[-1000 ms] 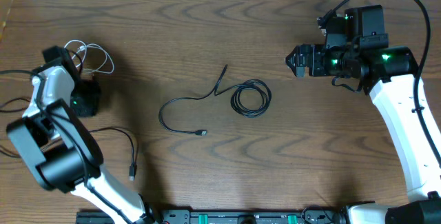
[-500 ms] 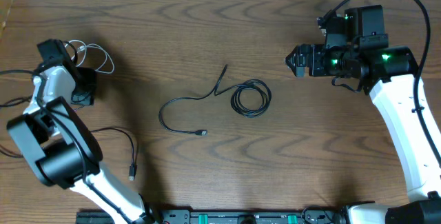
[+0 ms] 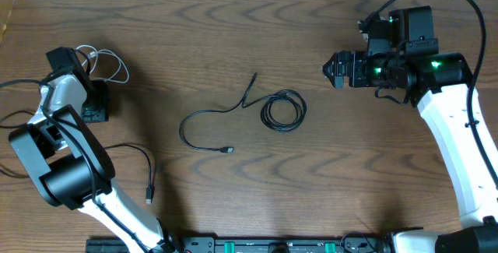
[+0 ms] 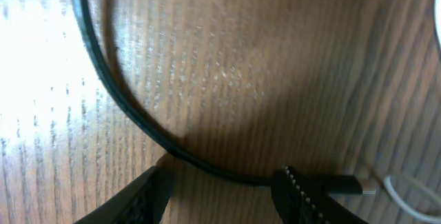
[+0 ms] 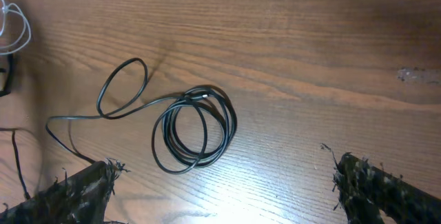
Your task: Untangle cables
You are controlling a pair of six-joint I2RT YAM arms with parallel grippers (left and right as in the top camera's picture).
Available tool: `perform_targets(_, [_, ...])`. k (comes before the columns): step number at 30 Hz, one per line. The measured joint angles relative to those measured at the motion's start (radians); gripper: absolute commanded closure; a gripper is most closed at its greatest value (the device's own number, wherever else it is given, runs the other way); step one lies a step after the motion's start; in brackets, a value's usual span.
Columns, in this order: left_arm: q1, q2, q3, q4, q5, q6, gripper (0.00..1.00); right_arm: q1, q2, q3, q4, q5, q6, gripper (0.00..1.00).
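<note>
Hovering left of the coil (image 3: pixel 282 111), left gripper (image 4: pixel 222 186), jaws apart, sits over a black cable (image 4: pixel 124 107); the white cable (image 4: pixel 406 193) lies outside the jaws. Right gripper (image 3: pixel 334 70) gapes empty.

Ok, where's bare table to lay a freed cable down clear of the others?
Free: the patch right of the coiled black cable, bordered by the right gripper above and the right arm. Also the far strip between the white cable and that gripper. Crowded: the left side, around the left gripper, white cable and second black cable.
</note>
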Motion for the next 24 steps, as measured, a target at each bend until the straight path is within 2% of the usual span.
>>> perform_targets(11, [0.000,0.000,0.000,0.008,-0.023,-0.211,0.47,0.000,0.000,0.000,-0.004,0.000,0.000,0.01])
perform_targets(12, [0.000,0.000,0.000,0.008,-0.023,-0.229,0.51,0.000,0.000,0.000,-0.005,0.000,0.000,0.01])
perform_targets(15, [0.000,0.002,0.000,0.009,-0.026,-0.286,0.52,0.000,0.000,0.000,-0.008,0.000,0.000,0.01])
perform_targets(22, [0.000,0.021,0.019,0.008,-0.047,-0.347,0.54,0.000,0.000,0.000,-0.019,0.001,0.000,0.01])
perform_targets(23, [0.000,0.026,0.026,0.002,-0.051,-0.346,0.56,0.000,0.000,0.000,-0.019,0.003,0.000,0.01])
perform_targets(24, [0.000,0.029,0.031,-0.005,-0.052,-0.346,0.71,0.000,0.000,0.000,-0.019,0.005,0.000,0.01])
